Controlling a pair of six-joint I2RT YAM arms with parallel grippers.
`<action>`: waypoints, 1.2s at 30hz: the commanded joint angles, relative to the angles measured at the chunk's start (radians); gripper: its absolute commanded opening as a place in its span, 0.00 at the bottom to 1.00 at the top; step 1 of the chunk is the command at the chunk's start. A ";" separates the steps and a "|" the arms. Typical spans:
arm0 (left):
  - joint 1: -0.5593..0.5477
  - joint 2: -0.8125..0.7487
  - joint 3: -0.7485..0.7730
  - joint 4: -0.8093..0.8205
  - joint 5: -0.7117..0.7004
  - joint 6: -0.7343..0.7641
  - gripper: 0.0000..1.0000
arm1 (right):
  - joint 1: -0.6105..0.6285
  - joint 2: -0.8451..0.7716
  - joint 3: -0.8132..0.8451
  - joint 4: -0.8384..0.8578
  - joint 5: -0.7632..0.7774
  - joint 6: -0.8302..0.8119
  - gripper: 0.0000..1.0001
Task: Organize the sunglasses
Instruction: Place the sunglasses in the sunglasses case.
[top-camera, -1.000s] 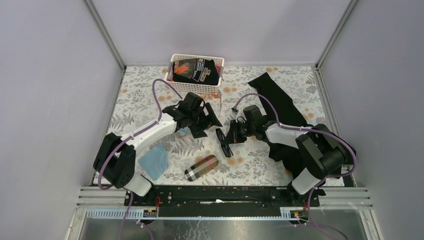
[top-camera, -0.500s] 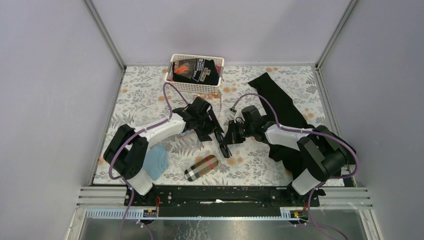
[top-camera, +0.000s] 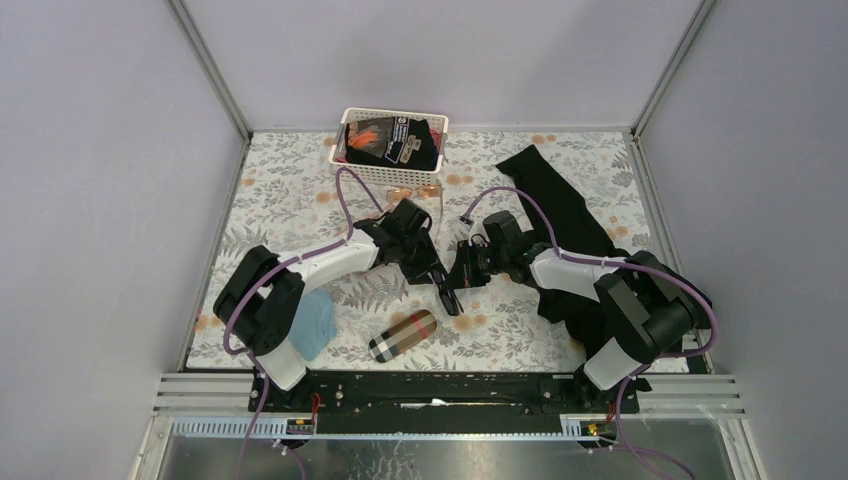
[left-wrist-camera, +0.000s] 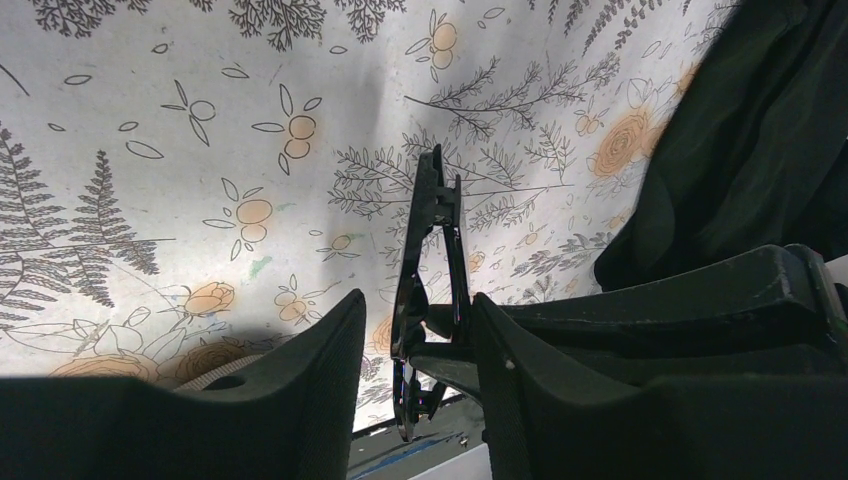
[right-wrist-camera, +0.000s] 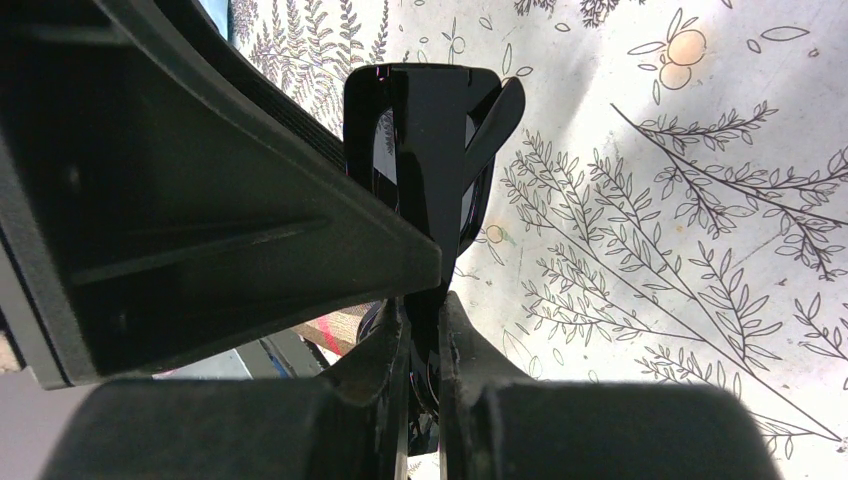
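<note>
Holding black-framed sunglasses (top-camera: 447, 292) above mid counter (top-camera: 300, 200): right hand (right-wrist-camera: 424, 330) pinched tight on them. Left hand (left-wrist-camera: 415, 335) half-wide, straddling frame, not yet clamped. Orange-tinted wire pair (top-camera: 413, 191) lies by white basket (top-camera: 395, 172). Plaid case (top-camera: 402, 335) closed. Prob. early; neither pair stowed.

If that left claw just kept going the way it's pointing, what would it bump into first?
The black sunglasses: they stand edge-on between the open fingers of the left gripper, held up by the right gripper. Past them lies only the tablecloth, as far as I can tell.
</note>
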 joint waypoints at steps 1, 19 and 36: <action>-0.009 0.014 0.013 0.032 -0.029 -0.011 0.46 | 0.012 -0.043 0.018 0.029 -0.002 0.006 0.00; -0.009 0.000 0.019 0.014 -0.066 -0.030 0.08 | 0.020 -0.055 0.022 0.018 0.017 0.003 0.13; -0.009 0.015 0.047 -0.020 -0.084 -0.033 0.00 | 0.021 -0.080 0.033 -0.018 0.030 -0.017 0.31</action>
